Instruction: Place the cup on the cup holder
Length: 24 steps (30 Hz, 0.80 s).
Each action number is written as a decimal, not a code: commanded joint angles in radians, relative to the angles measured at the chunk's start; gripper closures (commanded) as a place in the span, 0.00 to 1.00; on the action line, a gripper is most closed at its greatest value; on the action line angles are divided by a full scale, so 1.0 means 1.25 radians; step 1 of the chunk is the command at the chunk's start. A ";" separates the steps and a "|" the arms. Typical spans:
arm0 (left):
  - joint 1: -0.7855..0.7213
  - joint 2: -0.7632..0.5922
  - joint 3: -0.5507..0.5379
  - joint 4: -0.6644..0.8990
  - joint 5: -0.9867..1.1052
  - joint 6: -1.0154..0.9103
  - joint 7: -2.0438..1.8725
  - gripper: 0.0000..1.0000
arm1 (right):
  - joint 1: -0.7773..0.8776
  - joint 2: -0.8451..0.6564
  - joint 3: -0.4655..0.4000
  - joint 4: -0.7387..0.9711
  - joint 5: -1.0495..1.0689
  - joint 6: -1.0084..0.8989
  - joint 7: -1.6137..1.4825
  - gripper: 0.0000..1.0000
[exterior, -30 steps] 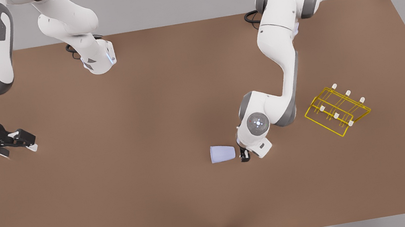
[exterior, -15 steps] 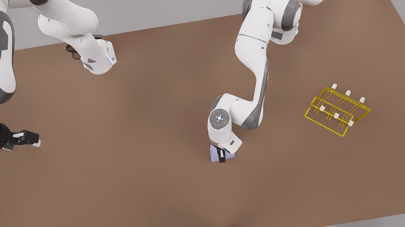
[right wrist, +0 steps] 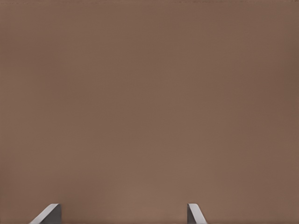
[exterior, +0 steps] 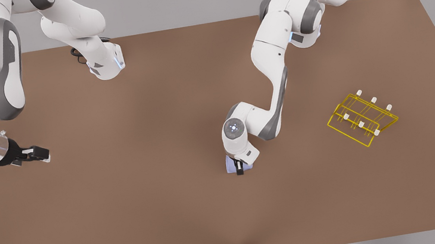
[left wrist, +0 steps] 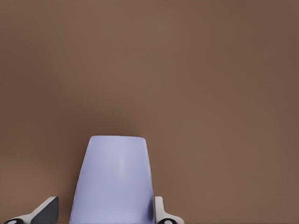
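**A:** Starting at the front view's left, what do we have?

**B:** Our right gripper (exterior: 37, 155) hovers over bare table (exterior: 150, 220) near that left edge, well apart from everything. In its wrist view the fingers (right wrist: 49, 213) stand wide apart with nothing between them. We'd say that arm waits.

**A:** And in the middle?

**B:** The cup (exterior: 231, 165) lies on its side on the table, a little toward the near edge. Our left gripper (exterior: 240, 169) is down over it. In the left wrist view the cup (left wrist: 113, 179) sits between the fingers (left wrist: 161, 213), one on each flank. One looks right against the wall; the other shows a sliver of gap. So we read them as straddling the cup, not yet clamped, though we can't be sure of contact.

**A:** Then the right?

**B:** The cup holder (exterior: 362, 118) stands well apart from the cup, toward the front view's right, pegs up, nothing on them.

**A:** So how far along are we?

**B:** Early, we judge. The reach looks done and the grasp is in hand. Lifting, carrying across to the holder and setting the cup onto a peg are all left.
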 commanded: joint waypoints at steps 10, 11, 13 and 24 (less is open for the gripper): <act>-0.016 0.023 0.000 0.002 0.013 0.043 -0.026 0.27 | -0.001 0.008 0.000 0.002 0.000 0.005 0.011 0.00; -0.016 0.023 0.000 0.002 0.024 0.042 -0.026 0.27 | -0.001 0.008 0.000 0.002 0.000 0.005 0.011 0.00; -0.016 0.016 0.000 0.002 0.031 0.031 -0.014 0.25 | -0.001 0.008 0.000 0.002 0.000 0.005 0.011 0.00; 0.037 -0.117 0.049 0.004 0.265 -0.525 0.192 0.19 | -0.001 0.008 0.000 0.000 -0.006 0.005 0.010 0.00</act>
